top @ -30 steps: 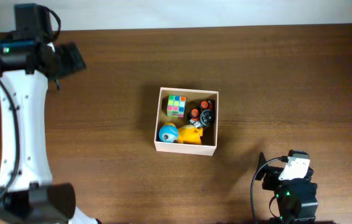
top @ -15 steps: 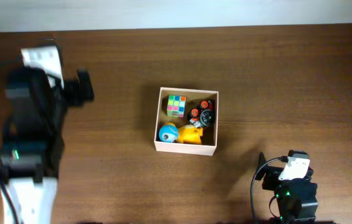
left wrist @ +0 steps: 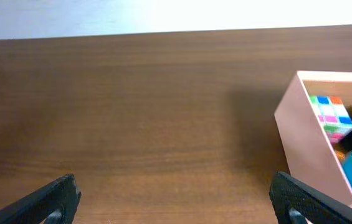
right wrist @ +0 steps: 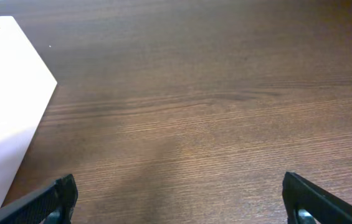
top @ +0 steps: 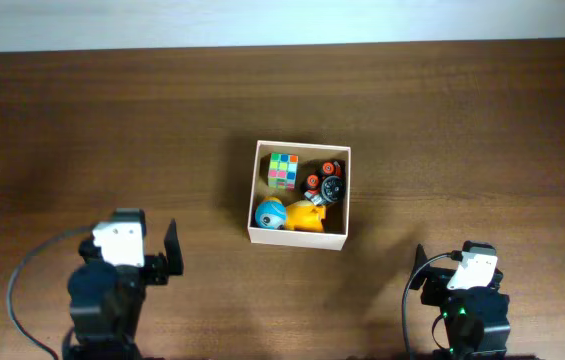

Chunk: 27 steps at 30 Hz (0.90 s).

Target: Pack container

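The container [top: 298, 238] is a square open cardboard box with white walls, in the middle of the table. In it lie a colourful puzzle cube [top: 283, 169], a red-and-black toy [top: 324, 181], a blue ball toy [top: 269, 214] and a yellow toy [top: 307, 216]. My left gripper [left wrist: 176, 199] is open and empty at the front left; the left wrist view shows the container [left wrist: 300, 140] and the cube [left wrist: 331, 116] to its right. My right gripper [right wrist: 179, 199] is open and empty at the front right, with the container's white wall [right wrist: 4, 99] at its left.
The brown wooden table [top: 462, 120] runs to a pale wall strip at the back. The left arm [top: 112, 290] sits folded at the front left edge and the right arm [top: 467, 300] at the front right edge.
The left arm has swung from the far left back of the table down to the front left and folded. The right arm and the box contents have not moved.
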Each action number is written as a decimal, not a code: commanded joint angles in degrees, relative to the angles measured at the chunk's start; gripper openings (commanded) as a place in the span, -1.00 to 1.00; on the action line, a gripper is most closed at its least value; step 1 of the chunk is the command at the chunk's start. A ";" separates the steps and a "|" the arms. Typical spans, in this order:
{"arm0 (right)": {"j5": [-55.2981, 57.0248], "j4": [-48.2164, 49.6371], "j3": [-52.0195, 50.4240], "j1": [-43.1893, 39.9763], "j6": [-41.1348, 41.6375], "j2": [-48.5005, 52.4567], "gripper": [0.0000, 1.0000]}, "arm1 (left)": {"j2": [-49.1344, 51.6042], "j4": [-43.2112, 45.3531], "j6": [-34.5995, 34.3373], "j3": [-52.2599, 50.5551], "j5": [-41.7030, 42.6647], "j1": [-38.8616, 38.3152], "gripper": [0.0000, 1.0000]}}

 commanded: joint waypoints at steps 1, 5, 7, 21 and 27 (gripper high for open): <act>-0.07 0.15 -0.33 -0.52 0.37 -0.42 0.97 | -5.60 0.76 0.90 -4.94 2.78 -0.02 0.99; -0.07 0.15 -0.33 -0.52 0.37 -0.42 0.97 | -10.56 0.74 0.87 -8.70 3.85 -0.02 0.99; -0.07 0.15 -0.33 -0.52 0.37 -0.42 0.97 | -12.63 0.81 0.87 -10.25 4.55 -0.02 0.99; -0.07 0.15 -0.33 -0.52 0.37 -0.42 0.97 | -23.34 0.76 -1.11 -18.82 4.72 -0.76 0.99; -0.07 0.15 -0.33 -0.52 0.37 -0.42 0.97 | -24.20 0.96 -1.09 -19.17 4.52 -1.36 0.99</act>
